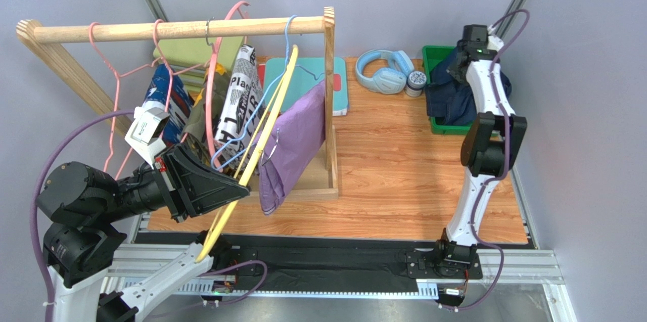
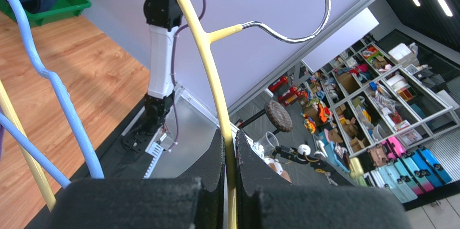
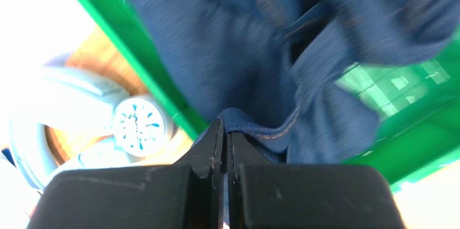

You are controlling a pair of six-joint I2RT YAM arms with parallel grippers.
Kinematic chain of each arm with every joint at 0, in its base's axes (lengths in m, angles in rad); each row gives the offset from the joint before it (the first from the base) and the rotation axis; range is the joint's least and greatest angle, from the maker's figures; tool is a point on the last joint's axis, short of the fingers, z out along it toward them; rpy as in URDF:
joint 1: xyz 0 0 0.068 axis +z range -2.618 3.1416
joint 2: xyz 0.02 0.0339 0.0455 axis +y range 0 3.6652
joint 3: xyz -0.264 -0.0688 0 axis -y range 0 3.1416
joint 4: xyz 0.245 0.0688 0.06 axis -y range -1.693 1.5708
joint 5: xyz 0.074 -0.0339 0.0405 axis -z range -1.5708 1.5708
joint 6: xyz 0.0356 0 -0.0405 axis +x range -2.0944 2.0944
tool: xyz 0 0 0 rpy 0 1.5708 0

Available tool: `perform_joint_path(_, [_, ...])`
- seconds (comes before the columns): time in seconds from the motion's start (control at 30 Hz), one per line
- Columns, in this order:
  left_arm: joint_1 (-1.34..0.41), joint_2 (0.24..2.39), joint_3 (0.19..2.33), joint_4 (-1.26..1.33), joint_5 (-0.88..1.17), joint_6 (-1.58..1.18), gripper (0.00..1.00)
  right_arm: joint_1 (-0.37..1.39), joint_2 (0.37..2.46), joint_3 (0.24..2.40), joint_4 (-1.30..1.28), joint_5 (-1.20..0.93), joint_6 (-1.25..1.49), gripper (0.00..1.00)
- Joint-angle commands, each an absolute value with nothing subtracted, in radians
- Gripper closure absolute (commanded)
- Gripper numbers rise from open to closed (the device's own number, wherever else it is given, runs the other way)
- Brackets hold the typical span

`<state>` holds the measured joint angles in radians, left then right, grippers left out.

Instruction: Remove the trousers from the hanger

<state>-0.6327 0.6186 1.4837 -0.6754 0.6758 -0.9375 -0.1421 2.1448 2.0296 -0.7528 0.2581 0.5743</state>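
Note:
My left gripper (image 1: 241,183) (image 2: 230,142) is shut on the yellow hanger (image 1: 262,134) (image 2: 205,51), which slants from the rack down past the table's near edge. Its metal hook (image 2: 302,24) hangs free in the left wrist view. The dark blue denim trousers (image 1: 449,94) (image 3: 259,45) lie bunched in the green bin (image 1: 434,60) (image 3: 108,18) at the back right. My right gripper (image 1: 458,60) (image 3: 224,132) is shut on a fold of the trousers, over the bin.
A wooden rack (image 1: 182,30) at the left carries pink (image 1: 114,79) and blue hangers (image 1: 282,56) and a purple garment (image 1: 292,140). Light blue headphones (image 1: 385,70) and a small round can (image 1: 415,82) sit by the bin. Bare wooden tabletop (image 1: 395,178) lies between.

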Motion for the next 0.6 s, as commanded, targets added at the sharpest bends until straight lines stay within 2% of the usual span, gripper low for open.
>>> perform_joint_path(0.0, [-0.644,0.612,1.506,-0.537,0.785,-0.928,1.00,-0.233,2.108,1.931,-0.614,0.241,0.471,1.00])
perform_joint_path(0.23, [-0.644,0.612,1.514,-0.545,0.785,-0.923,1.00,-0.262,2.246,1.902,-0.709,0.319,0.537,1.00])
perform_joint_path(0.33, [-0.644,0.615,1.509,-0.545,0.790,-0.930,1.00,-0.259,2.264,1.894,-0.733,0.282,0.537,0.98])
perform_joint_path(0.43, [-0.644,0.618,1.520,-0.545,0.790,-0.933,1.00,-0.252,2.243,1.916,-0.759,0.291,0.522,0.84])
perform_joint_path(0.47, [-0.644,0.617,1.532,-0.545,0.790,-0.933,1.00,-0.244,2.221,1.922,-0.778,0.293,0.506,0.74])
perform_joint_path(0.53, [-0.643,0.617,1.540,-0.546,0.788,-0.934,1.00,-0.236,2.191,1.957,-0.828,0.313,0.496,0.64])
perform_joint_path(0.57, [-0.644,0.615,1.549,-0.545,0.788,-0.939,1.00,-0.232,2.177,1.971,-0.847,0.324,0.488,0.49])
